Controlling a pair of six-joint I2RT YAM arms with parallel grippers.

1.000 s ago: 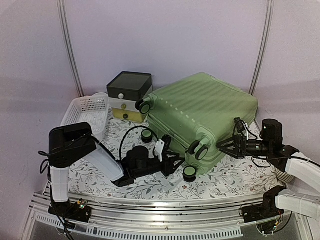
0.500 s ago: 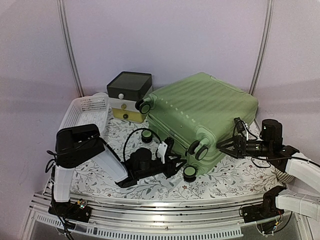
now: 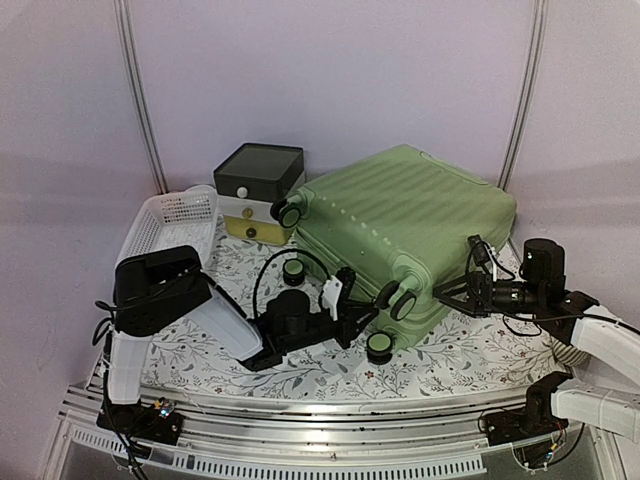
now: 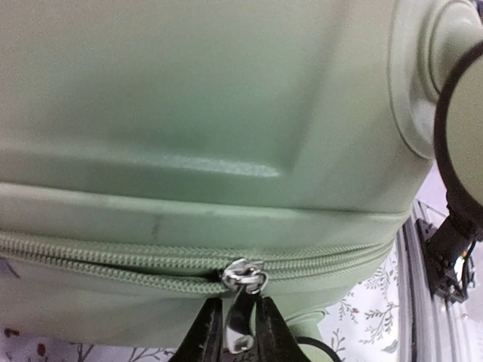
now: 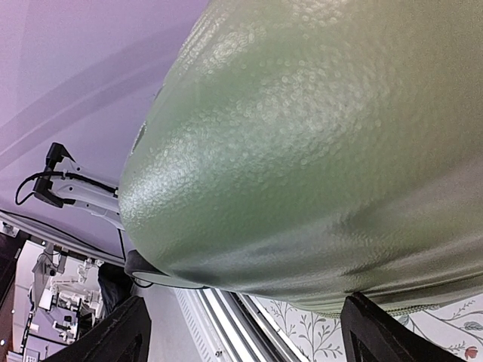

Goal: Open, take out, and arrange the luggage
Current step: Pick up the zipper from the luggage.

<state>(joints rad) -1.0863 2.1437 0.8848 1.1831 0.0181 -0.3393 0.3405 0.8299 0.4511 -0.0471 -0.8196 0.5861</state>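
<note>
Your left gripper [image 4: 240, 343] is clamped on the zipper pull [image 4: 241, 317], with the tab pinched between both fingers and the zipper line just above the tips. The suitcase [image 3: 410, 215] lies flat, its wheeled end straight ahead of that gripper. Your right gripper [image 3: 455, 293] is wide open, its fingers spread either side of the suitcase's rounded corner. Can't tell if it touches.

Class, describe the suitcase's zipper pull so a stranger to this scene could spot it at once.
Find the big light-green suitcase lying on the flowered table. Along its near side, by the wheels, runs a green zipper. The zipper pull is the small silver tab hanging from it between the left gripper's fingers, the only shiny metal there.
</note>
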